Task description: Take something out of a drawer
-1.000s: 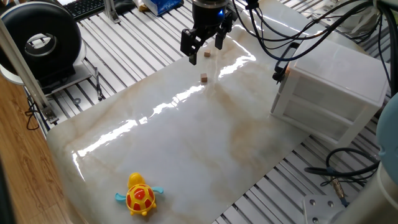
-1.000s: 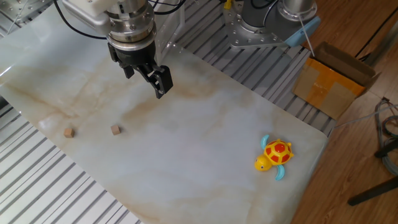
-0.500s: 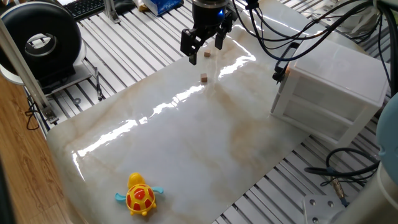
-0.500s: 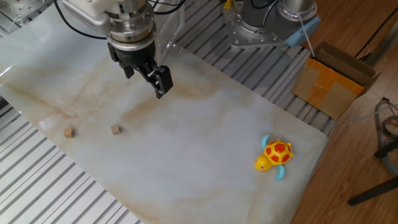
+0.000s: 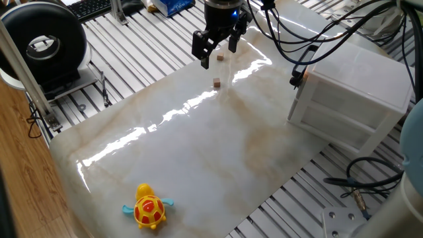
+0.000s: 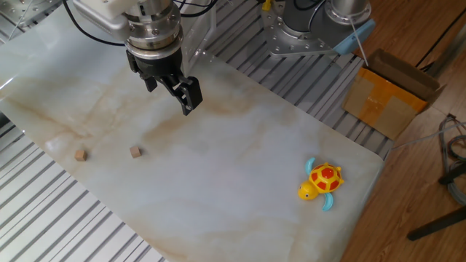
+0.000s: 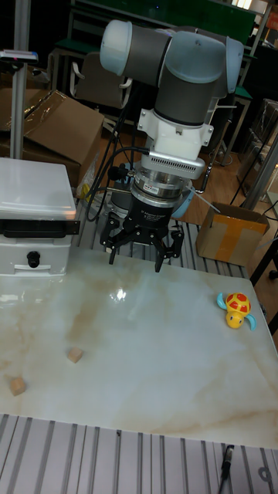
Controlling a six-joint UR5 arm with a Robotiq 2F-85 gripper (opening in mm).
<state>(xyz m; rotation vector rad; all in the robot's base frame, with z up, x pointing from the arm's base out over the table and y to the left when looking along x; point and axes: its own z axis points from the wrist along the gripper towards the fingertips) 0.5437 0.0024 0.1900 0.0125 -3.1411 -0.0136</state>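
My gripper [image 5: 217, 49] hangs open and empty over the far end of the marble table [image 5: 198, 152], also seen from the other side [image 6: 171, 94] and from the front [image 7: 139, 260]. The white plastic drawer unit [image 5: 353, 99] stands at the table's right edge, with the drawer [image 5: 344, 89] as its lower level. It is a good way off from the gripper. In the tall view the unit [image 7: 35, 193] is at the left. The something is hidden. Two tiny brown cubes [image 6: 135, 151] [image 6: 80, 155] lie on the table near the gripper.
A yellow and red toy turtle [image 5: 149, 208] sits at the near end of the table. A cardboard box [image 6: 389, 91] stands on the floor beyond the edge. Cables [image 5: 297, 33] trail from the arm over the drawer unit. A black round device [image 5: 43, 46] is at the left.
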